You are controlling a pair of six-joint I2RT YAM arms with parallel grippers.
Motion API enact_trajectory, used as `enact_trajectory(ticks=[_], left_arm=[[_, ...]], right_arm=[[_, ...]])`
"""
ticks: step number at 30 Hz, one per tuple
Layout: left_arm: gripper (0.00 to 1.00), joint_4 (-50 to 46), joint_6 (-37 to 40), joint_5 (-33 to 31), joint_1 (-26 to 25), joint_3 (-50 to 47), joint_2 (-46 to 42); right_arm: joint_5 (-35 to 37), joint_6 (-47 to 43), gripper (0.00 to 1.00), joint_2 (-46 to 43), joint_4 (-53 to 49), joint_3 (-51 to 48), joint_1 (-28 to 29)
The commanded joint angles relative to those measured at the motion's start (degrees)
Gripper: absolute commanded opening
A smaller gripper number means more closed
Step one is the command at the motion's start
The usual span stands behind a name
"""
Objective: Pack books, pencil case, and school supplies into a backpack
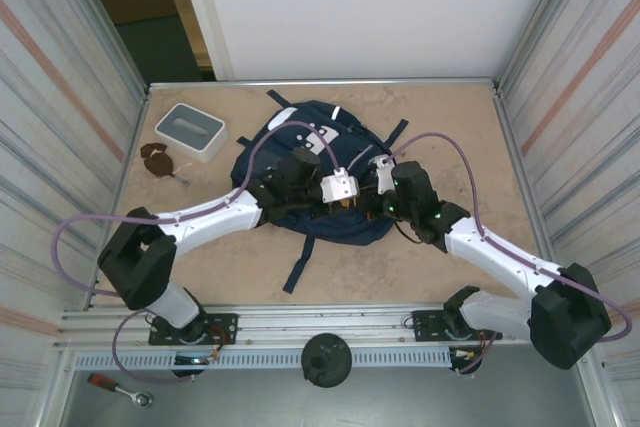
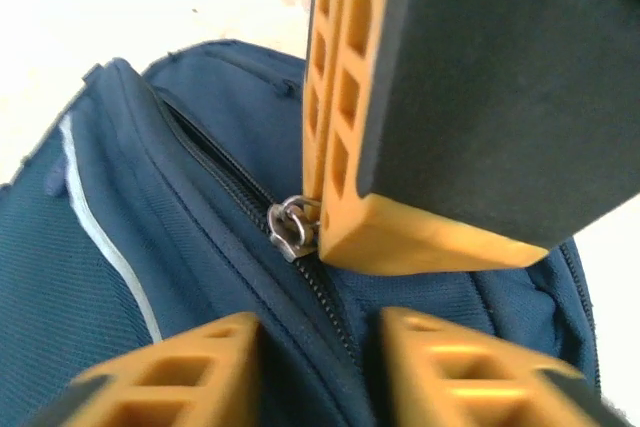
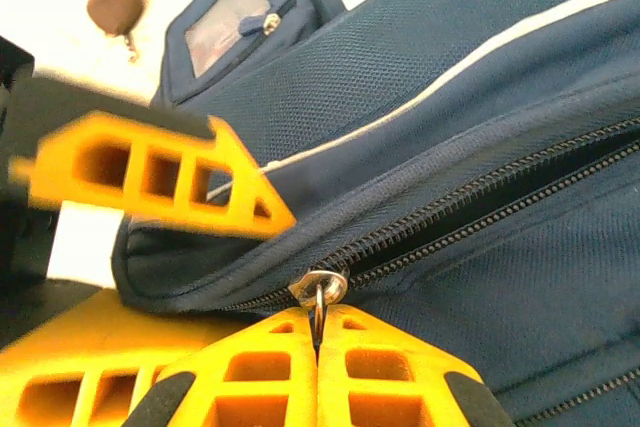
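Tan table [image 1: 400, 267]: right end effector [image 3: 320, 332] pinches backpack [image 3: 450, 77] zipper pull [image 3: 320, 290]; left end effector [image 2: 315, 332] (parted) holds nothing.

We find the backpack [image 1: 300, 119] lying in the middle of the worktop [image 1: 420, 257], with one strap [image 1: 298, 267] trailing toward the near edge. Behind it and to the left sits a box [image 1: 190, 132], apart from the backpack, and a small object [image 1: 157, 159] lies just in front of the box's left corner. Above the backpack, the right end effector [image 3: 318, 335] reaches in from the right with the zipper pull [image 3: 318, 289] between its fingertips. The left end effector [image 2: 320, 347] straddles the zipper line just beside that pull.
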Motion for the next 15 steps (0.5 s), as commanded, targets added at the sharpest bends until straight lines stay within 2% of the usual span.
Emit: enact_trajectory(ticks=[1,2,7,9,12,15], left_arm=[[0.07,-1.67,0.07,-1.22,1.6,1.67,-0.32],[0.0,-1.23,0.52,1.26,2.52,0.97,-1.62],[0.0,8.97,5.62,23.96,9.07,-11.63,-11.44],[0.0,9.55,5.67,29.16,11.91,-13.74,-13.38],[0.0,7.12,5.66,34.23,16.81,-14.5,-14.08],[0.0,6.27,4.82,33.34,20.64,-15.25,-13.93]], right_arm=[[1.7,-0.24,0.0,-3.01,1.22,0.39,0.37],[3.23,-0.94,0.0,-2.93,-0.3,0.23,-0.11],[7.43,-1.84,0.0,-1.01,-7.9,0.67,-8.28],[9.92,-2.41,0.0,0.52,-9.46,1.62,-10.18],[11.06,-2.72,0.0,3.25,-9.6,3.19,-12.55],[8.23,-3.83,0.0,5.8,-7.17,4.55,-13.0]])
